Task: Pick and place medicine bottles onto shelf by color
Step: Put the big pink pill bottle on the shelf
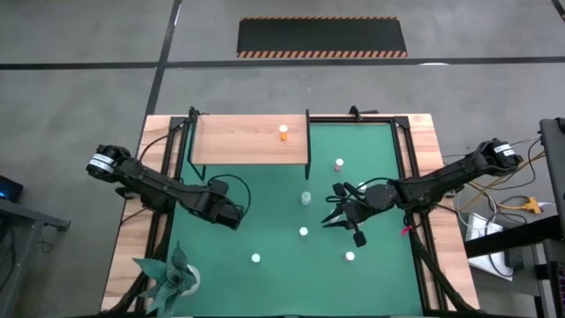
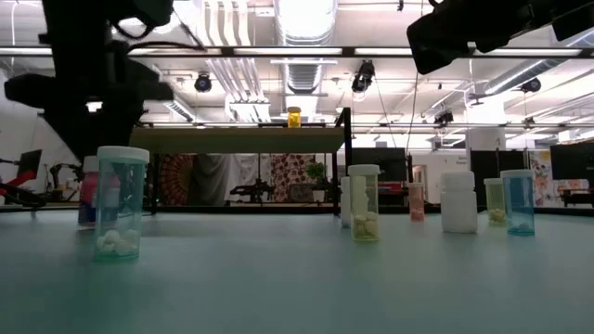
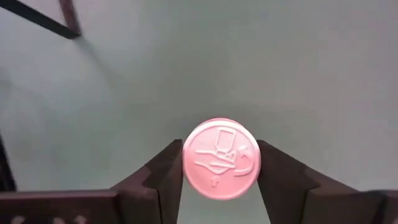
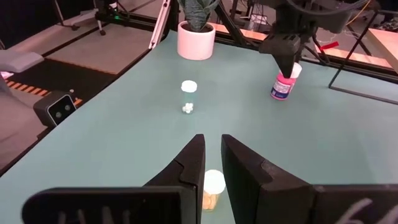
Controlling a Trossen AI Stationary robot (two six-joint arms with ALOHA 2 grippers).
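1. Two arms in play. The left gripper (image 1: 231,215) sits a bit out from the front edge of the shelf (image 1: 247,141), a flat light-wood board with thin black metal posts. It points down at a slight tilt.
2. Its dark fingers (image 3: 165,180) are pressed against both sides of the cap of the pink bottle (image 3: 221,158), a small plastic cylinder with a round embossed pink cap. So it's clamped on, about half closed.
3. In the right wrist view the pink bottle (image 4: 283,84) is held just off the green mat (image 1: 371,150), the flat sheet covering the table in front of and beside the shelf.
4. The right gripper (image 1: 340,215) hangs off past the shelf's right end and farther forward, well apart from the left one. Its fingers (image 4: 186,165) are only a narrow slit apart and have hold of nothing.
5. A little white-capped bottle with yellowish contents (image 4: 213,186) is on the mat under them. Can't tell if it's touching.
6. On the shelf itself, near its right end, stands one orange bottle (image 1: 283,132) with a white cap.
7. Six more white-capped bottles are scattered on the mat off the shelf, e.g. (image 1: 339,163) just right of its right post.
8. The paper plant (image 1: 168,278), green-leaved in a white pot, is far from the shelf at the opposite left corner.
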